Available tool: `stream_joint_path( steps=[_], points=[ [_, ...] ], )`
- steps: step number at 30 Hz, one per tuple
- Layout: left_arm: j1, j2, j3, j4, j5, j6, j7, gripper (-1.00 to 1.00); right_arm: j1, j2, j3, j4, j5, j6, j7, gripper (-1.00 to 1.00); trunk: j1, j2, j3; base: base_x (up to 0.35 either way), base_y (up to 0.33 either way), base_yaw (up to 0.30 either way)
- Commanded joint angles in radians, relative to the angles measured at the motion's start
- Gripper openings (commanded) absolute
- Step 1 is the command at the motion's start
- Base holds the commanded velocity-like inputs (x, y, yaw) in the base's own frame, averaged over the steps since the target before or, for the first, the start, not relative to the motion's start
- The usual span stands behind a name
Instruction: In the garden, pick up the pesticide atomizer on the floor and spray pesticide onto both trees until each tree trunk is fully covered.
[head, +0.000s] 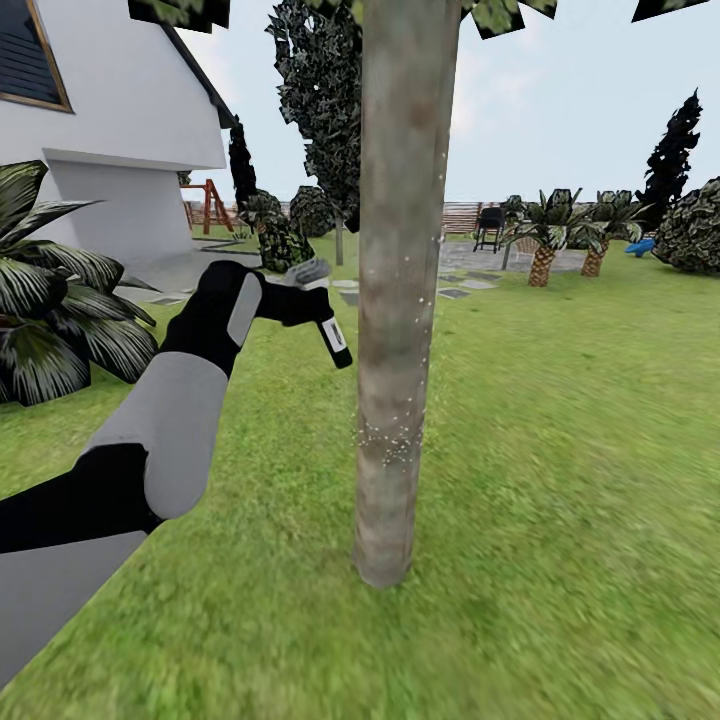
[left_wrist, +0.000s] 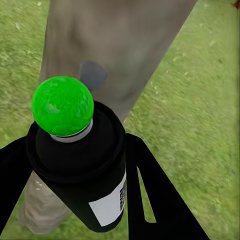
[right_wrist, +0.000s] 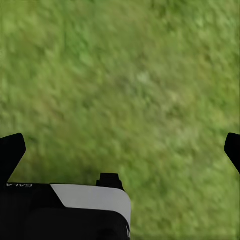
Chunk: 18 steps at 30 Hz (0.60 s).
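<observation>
- Gripping the pesticide atomizer (head: 328, 330) is my left gripper (head: 290, 300), its fingers (left_wrist: 150, 195) pinching the black bottle from both sides so that it is hanging tilted, its head toward the trunk.
- I am reaching the left arm (head: 170, 420) forward from the left side of the head view, which, I judge, is keeping the nozzle close enough for the mist to land.
- Just to the right of the bottle, the tree trunk (head: 395, 300) is rising from the lawn (head: 580, 450); tiny white specks of pesticide (head: 390, 440) are clinging to its lower part, so coverage looks partial.
- A green ball (left_wrist: 62, 106) is sitting on the bottle's end in the left wrist view, with the trunk behind it.
- My right gripper (right_wrist: 120, 155) is hanging spread and empty over bare grass, out of the way.
</observation>
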Motion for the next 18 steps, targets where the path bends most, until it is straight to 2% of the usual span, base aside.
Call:
stream_joint_path(
  steps=[1, 14, 15, 16, 18],
  points=[
    [-0.001, -0.001, 0.007, -0.001, 0.002, 0.006, -0.002, -1.0, -0.002, 0.001, 0.008, 0.005, 0.003, -0.005, -0.006, 1.0, 0.0, -0.002, -0.002, -0.003, 0.0, 0.0],
    [-0.002, -0.001, 0.008, -0.017, 0.002, 0.006, -0.001, -1.0, -0.002, 0.001, 0.008, 0.005, 0.003, -0.005, -0.006, 1.0, 0.0, -0.002, -0.002, -0.036, 0.0, 0.0],
    [-0.003, -0.001, 0.007, -0.037, 0.003, 0.006, -0.001, -1.0, -0.002, 0.001, 0.008, 0.005, 0.003, -0.005, -0.006, 1.0, 0.0, -0.002, -0.002, 0.0, 0.0, 0.0],
    [-0.004, -0.001, 0.007, -0.094, 0.002, 0.006, 0.0, -1.0, -0.002, 0.001, 0.008, 0.005, 0.003, -0.005, -0.006, 1.0, 0.0, -0.002, -0.002, 0.0, 0.0, 0.0],
    [-0.021, -0.001, 0.006, -0.109, 0.0, 0.006, 0.001, -1.0, -0.001, 0.001, 0.008, 0.005, 0.003, -0.005, -0.006, 1.0, 0.0, -0.002, -0.002, 0.0, 0.0, 0.0]
  ],
)
